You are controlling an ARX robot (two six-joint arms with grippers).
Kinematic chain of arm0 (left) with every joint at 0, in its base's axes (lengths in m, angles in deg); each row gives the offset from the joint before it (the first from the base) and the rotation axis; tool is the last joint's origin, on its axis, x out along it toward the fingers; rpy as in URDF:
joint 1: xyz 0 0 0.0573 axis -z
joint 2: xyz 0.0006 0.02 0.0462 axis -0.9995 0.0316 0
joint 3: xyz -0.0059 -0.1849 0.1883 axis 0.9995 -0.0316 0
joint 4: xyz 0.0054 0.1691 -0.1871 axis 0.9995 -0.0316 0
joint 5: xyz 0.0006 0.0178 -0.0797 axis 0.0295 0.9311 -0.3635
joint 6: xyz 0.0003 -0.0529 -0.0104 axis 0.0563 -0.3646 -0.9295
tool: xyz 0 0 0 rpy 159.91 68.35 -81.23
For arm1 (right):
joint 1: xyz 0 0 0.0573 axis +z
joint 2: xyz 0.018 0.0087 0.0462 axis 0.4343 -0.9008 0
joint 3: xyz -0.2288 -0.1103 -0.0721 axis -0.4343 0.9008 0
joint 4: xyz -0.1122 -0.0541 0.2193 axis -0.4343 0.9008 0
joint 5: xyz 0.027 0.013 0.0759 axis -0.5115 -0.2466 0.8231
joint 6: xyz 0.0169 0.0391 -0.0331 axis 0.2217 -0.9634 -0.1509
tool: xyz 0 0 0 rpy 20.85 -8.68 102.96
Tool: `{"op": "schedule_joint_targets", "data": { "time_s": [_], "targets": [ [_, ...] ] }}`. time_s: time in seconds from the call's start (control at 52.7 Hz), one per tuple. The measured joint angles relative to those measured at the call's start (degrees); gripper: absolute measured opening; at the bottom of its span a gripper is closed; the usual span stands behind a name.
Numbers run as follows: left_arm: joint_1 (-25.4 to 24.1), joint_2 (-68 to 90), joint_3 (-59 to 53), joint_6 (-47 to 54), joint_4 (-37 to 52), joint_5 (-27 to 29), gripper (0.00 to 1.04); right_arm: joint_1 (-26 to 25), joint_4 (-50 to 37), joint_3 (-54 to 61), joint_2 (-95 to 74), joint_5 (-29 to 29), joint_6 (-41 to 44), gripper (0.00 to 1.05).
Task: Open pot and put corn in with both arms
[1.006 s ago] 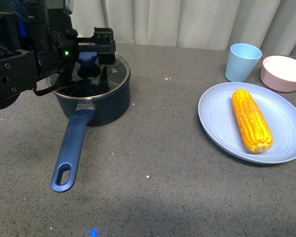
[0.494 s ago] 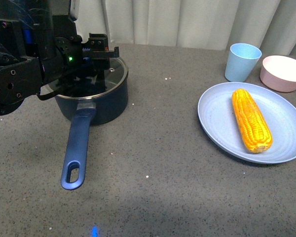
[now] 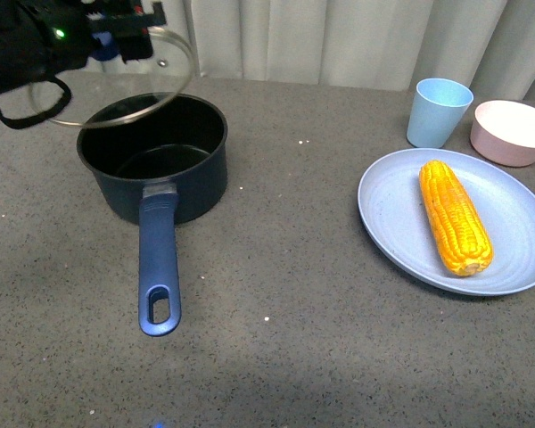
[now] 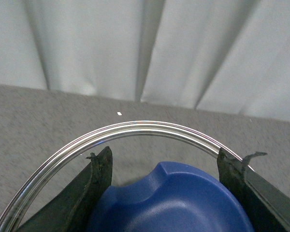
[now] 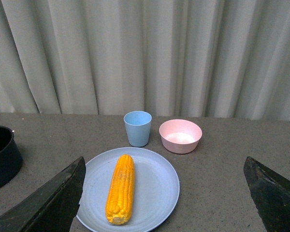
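Observation:
The dark navy pot stands uncovered at the left of the table, black inside, its blue handle pointing toward the front. My left gripper holds the glass lid tilted in the air above the pot's back left rim. In the left wrist view the fingers are shut on the lid's blue knob, with the steel rim arching beyond. The corn lies on a pale blue plate at the right. My right gripper hangs open above and in front of the corn, out of the front view.
A light blue cup and a pink bowl stand behind the plate. The right wrist view shows the pot's edge far to one side of the plate. White curtains close off the back of the table.
My left gripper has lifted the lid off the pot and carried it up and to the back left. The pot's handle has swung a little to the right.

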Motion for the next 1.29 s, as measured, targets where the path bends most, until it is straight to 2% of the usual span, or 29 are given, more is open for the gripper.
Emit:
{"op": "schedule_joint_targets", "data": {
  "time_s": [0.38, 0.456, 0.551, 1.291],
  "targets": [
    [-17.3, 7.6, 3.4, 1.0, 0.8, -0.5, 0.60, 0.0, 0.0, 0.0, 0.0, 0.0, 0.0, 0.96],
    [-19.3, 10.4, 4.7, 0.5, 0.7, -1.6, 0.60, 0.0, 0.0, 0.0, 0.0, 0.0, 0.0, 0.96],
    [-19.6, 13.0, 5.5, 0.4, 1.5, -4.2, 0.60, 0.0, 0.0, 0.0, 0.0, 0.0, 0.0, 0.96],
    [-18.3, 19.6, 8.4, 6.5, -3.2, -5.9, 0.60, 0.0, 0.0, 0.0, 0.0, 0.0, 0.0, 0.96]
  ]
}}
